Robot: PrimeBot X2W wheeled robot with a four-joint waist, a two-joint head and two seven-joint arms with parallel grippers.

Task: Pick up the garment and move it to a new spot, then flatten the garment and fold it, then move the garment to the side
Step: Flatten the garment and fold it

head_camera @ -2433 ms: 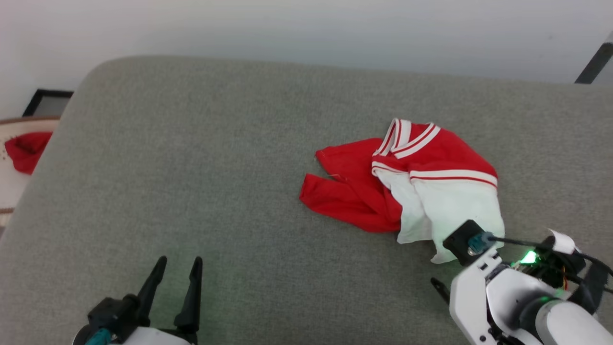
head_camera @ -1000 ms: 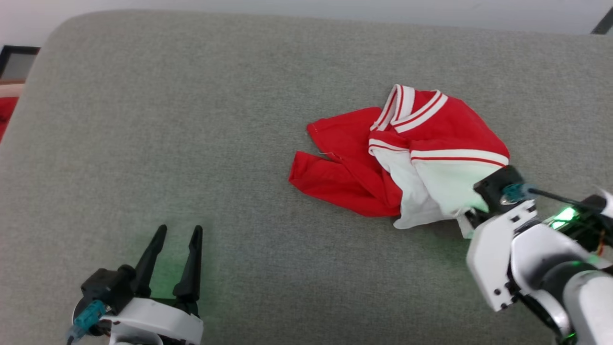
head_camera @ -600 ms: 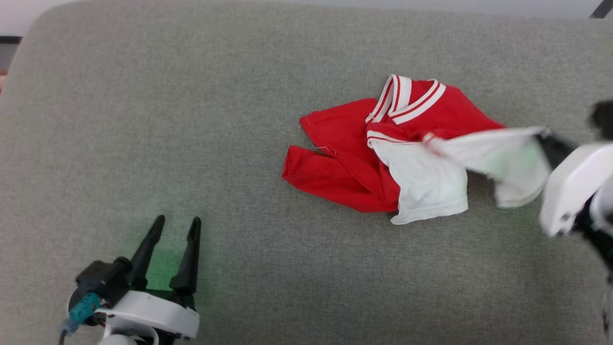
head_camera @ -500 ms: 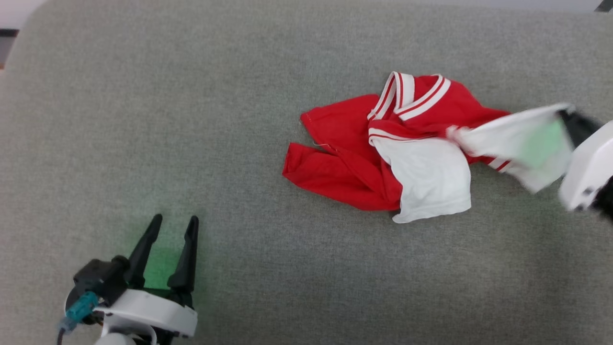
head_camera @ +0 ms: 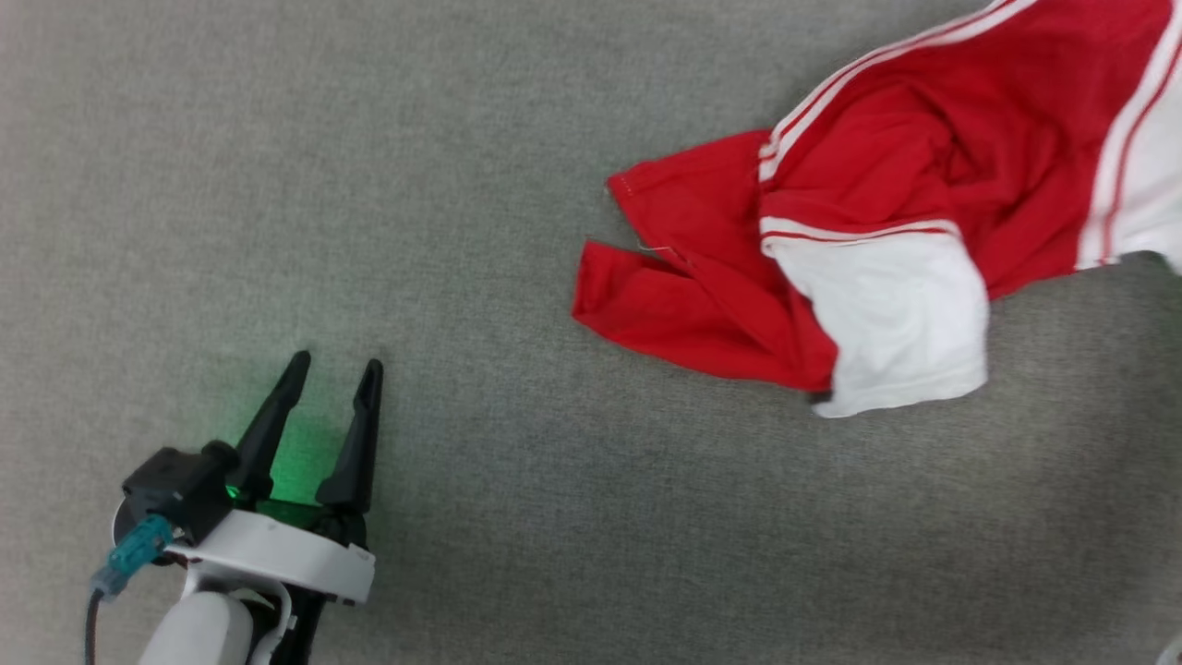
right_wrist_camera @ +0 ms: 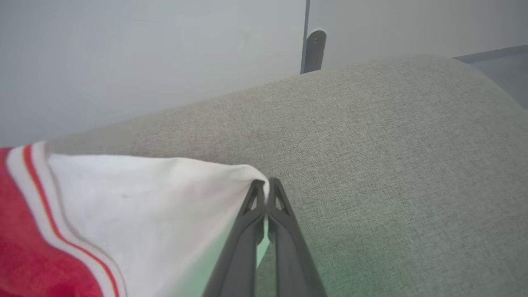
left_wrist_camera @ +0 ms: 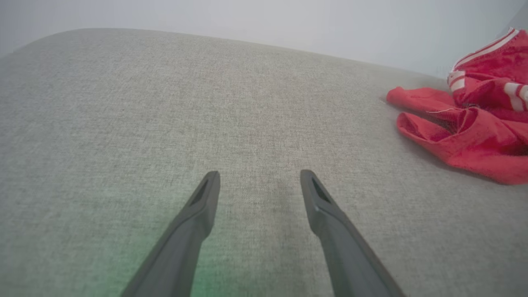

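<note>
The garment (head_camera: pixel 886 175), a red jersey with white sleeves and striped trim, lies crumpled at the head view's upper right and runs off the right edge; its numbers are hidden. One white sleeve (head_camera: pixel 891 319) rests flat on the grey surface. In the right wrist view my right gripper (right_wrist_camera: pixel 266 185) is shut on the edge of the other white sleeve (right_wrist_camera: pixel 136 206), lifting it above the surface. My left gripper (head_camera: pixel 331 368) stands open at the lower left, empty, well left of the garment (left_wrist_camera: pixel 466 123).
The grey fabric surface (head_camera: pixel 462 185) spreads under everything. A pale wall (right_wrist_camera: pixel 144 53) and a grey metal post (right_wrist_camera: pixel 313 49) stand beyond its far edge in the right wrist view.
My right gripper closed on a white sleeve and pulled it up and to the right, stretching the garment out. The head camera tilted down and closer. The left gripper moved a little sideways and down.
</note>
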